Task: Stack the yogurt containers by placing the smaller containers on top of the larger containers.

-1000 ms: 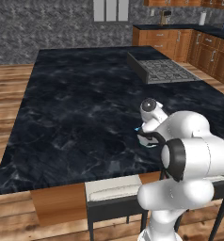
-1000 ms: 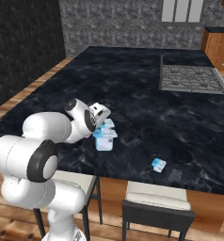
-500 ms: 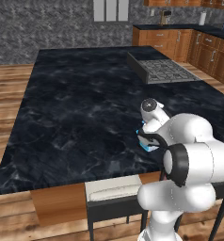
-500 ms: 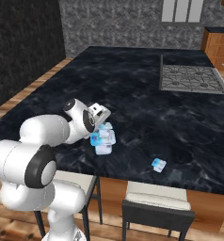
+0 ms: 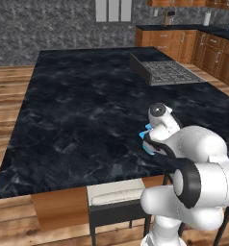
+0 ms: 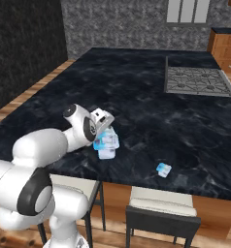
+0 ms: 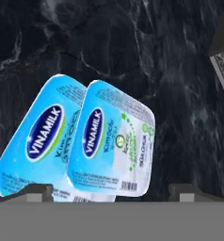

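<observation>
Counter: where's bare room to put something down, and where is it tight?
The counter is bare from the cooktop across its whole far and left side. A smaller free patch lies between the stacked yogurt containers and the lone small cup at the front edge. It's crowded at the stack, where the gripper hangs with jaws open.

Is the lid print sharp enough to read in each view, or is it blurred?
Hand view: print on the two yogurt cups at the stack is sharp, brand readable. Right base view: the stack and the lone cup are small blue blurs. Left base view: a blue sliver.
</observation>
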Available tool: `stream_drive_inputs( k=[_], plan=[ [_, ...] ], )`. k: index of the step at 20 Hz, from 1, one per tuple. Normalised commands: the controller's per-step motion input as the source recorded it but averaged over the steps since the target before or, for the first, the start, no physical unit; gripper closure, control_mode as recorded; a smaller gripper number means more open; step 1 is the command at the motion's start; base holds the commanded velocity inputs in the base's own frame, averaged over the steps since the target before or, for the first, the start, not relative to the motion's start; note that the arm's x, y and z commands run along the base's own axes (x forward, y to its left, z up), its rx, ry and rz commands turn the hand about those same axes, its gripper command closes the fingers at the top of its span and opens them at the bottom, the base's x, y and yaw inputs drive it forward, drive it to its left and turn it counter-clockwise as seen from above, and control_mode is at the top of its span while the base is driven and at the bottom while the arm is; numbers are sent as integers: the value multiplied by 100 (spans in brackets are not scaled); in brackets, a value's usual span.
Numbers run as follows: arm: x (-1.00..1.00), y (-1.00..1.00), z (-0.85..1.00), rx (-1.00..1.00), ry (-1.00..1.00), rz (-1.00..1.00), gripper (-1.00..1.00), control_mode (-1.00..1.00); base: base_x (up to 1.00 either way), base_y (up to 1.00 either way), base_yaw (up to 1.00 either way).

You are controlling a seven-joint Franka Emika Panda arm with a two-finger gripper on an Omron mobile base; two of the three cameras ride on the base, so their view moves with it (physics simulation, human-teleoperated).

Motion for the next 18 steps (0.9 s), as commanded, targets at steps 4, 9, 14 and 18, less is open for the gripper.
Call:
stream_drive_inputs(
  k=[4,9,14,18],
  plan=[
    [-37,6,51,9,6,1,-100,-100,0,0,0],
    [-46,1,64,13,9,0,-100,-100,0,0,0],
    [-63,-3,74,14,7,-1,-100,-100,0,0,0],
    [-64,-26,57,15,3,-8,-100,-100,0,0,0]
  ],
)
